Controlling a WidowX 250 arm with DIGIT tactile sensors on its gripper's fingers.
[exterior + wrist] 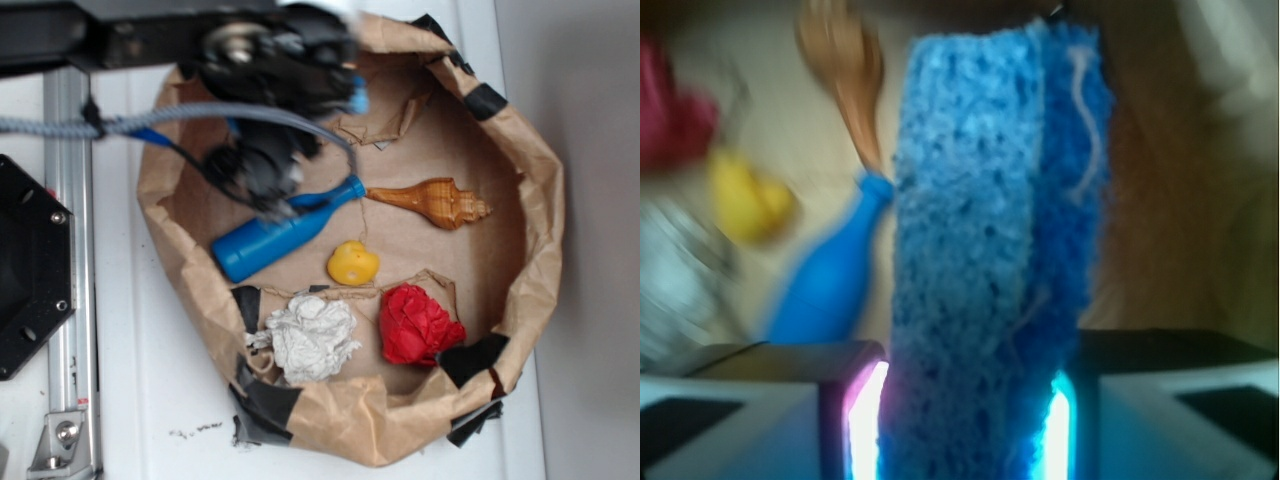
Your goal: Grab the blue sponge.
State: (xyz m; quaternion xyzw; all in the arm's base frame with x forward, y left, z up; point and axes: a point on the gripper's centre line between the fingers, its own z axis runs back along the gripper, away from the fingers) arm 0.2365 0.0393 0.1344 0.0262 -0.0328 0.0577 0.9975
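Pincer: the pincer was clamped on the blue sponge, one finger pressing each side, seen clearly in the wrist view.
Blue sponge: it stood upright between the fingers, the paler rough layer to the left, the darker blue layer to the right; in the exterior view only a small blue corner showed beside the blurred arm.
Surface: white surface with a few dark specks, a metal rail along its left edge.
Paper bag: a brown paper bag with rolled-down walls patched with black tape.
Inside the bag: blue bottle, shell, yellow toy, white crumpled paper, red crumpled ball.
Room: grey wall at the right.
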